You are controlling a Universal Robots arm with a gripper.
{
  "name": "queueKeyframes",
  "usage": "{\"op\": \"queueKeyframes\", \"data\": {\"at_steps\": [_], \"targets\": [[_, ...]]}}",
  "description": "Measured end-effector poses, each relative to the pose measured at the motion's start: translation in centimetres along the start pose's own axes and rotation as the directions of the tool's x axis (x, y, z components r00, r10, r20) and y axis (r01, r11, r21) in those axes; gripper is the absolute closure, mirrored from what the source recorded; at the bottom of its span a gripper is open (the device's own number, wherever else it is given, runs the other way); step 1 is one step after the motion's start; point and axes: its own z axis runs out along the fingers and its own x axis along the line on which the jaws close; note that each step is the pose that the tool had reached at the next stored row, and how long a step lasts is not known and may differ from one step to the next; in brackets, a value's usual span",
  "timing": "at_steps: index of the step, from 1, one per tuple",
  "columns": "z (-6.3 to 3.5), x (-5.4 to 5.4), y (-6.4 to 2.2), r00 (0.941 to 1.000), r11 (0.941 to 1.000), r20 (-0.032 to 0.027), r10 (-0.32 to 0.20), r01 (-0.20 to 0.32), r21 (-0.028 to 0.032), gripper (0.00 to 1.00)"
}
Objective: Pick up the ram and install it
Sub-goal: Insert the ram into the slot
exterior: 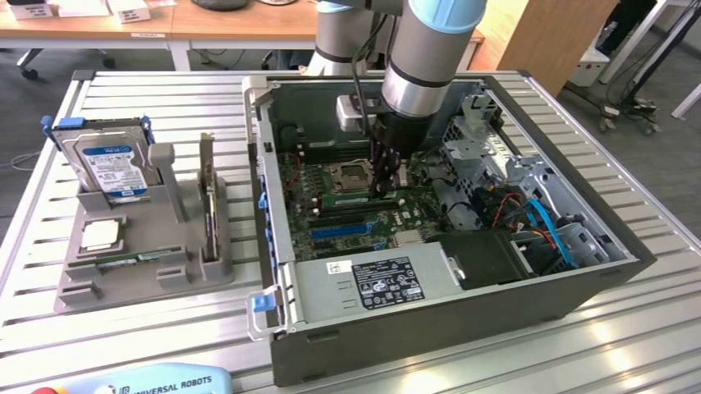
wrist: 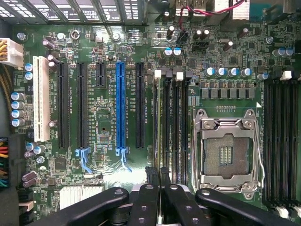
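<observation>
Bench [exterior: 143,336]: silver metal top of parallel ribbed slats with grooves between. Directly on it: one dark grey metal desktop computer case [exterior: 460,324], lying on its side with the open side up, toward the exterior view's right; one grey plastic slotted parts holder [exterior: 143,283], just beside the case on the exterior view's left; one light blue handheld unit [exterior: 164,384] lettered UNIVERSAL ROBOTS, at the near edge.

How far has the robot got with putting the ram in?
Done: the arm is inside the case; its shut tool hangs over the slots beside the empty socket. In hand: I cannot tell whether it grips a ram. A green stick lies in the holder. Left: no ram is plainly seated in a slot yet.
</observation>
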Motion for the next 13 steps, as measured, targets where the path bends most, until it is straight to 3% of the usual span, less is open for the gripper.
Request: {"op": "queueKeyframes", "data": {"at_steps": [13], "targets": [[0.2,-0.01,0.04,1.0,1.0,0.0001,0.0,0.0,0.0001,0.89]]}}
